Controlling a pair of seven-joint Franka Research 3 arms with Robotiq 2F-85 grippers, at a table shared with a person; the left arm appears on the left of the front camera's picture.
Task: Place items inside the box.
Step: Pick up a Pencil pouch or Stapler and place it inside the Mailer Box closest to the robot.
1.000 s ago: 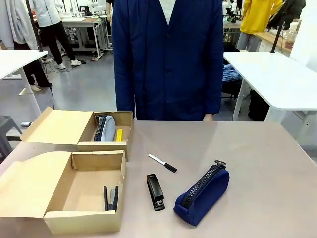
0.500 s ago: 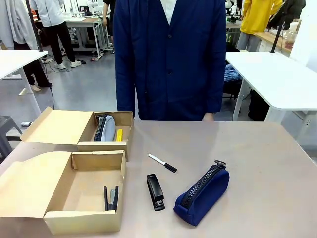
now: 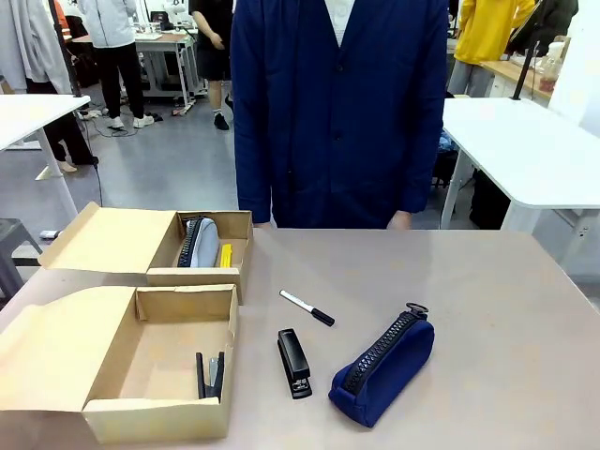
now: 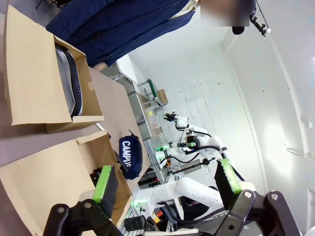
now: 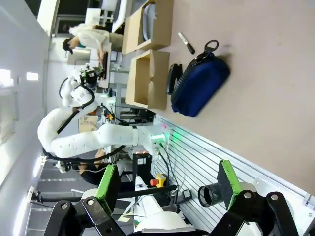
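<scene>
Jaws spread both sides; pouch [image 4: 131,159] reads CAMPUS in left wrist view.

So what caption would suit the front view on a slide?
Stapler, marker and blue pouch lie beside two open boxes, person standing opposite.

Bright, even overhead light; soft short shadows under the pencil pouch [image 3: 382,367] and stapler [image 3: 294,362]; front view sharp; both wrist views bend strongly at the edges, with white glare on the wall [image 4: 275,132].
</scene>
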